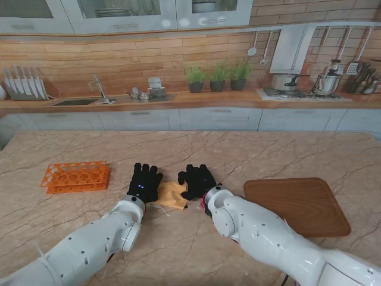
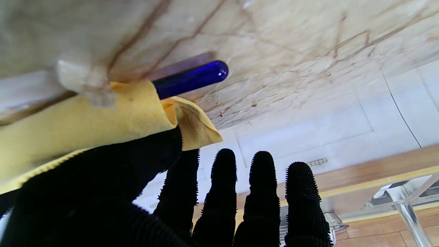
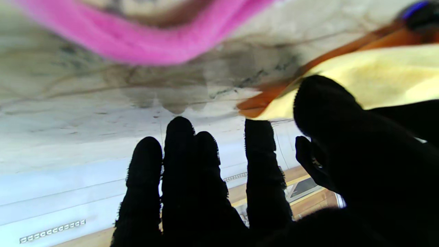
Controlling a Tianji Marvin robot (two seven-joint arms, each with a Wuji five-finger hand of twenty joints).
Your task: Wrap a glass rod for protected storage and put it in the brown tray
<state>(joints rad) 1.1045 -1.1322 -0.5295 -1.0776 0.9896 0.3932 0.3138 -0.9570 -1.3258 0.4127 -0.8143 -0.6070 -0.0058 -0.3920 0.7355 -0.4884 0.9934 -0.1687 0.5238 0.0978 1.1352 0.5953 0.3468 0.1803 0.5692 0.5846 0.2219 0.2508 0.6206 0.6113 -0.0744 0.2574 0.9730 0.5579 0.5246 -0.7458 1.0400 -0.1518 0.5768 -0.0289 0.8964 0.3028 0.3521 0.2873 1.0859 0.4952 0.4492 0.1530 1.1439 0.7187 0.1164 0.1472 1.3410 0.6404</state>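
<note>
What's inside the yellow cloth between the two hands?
A blue glass rod: one rounded end pokes out of the yellow cloth in the left wrist view. The rest is covered by the fold and the left robot hand.

A: The table (image 1: pixel 196 149) looks like polished veined marble, and the rod (image 2: pixel 192 79) is glossy blue glass.

B: The cloth (image 2: pixel 85 120) is soft, matt yellow fabric. The brown tray (image 1: pixel 297 205) shows smooth wood grain, the orange rack (image 1: pixel 75 176) plastic, and both gloves a black nubbed knit.
</note>
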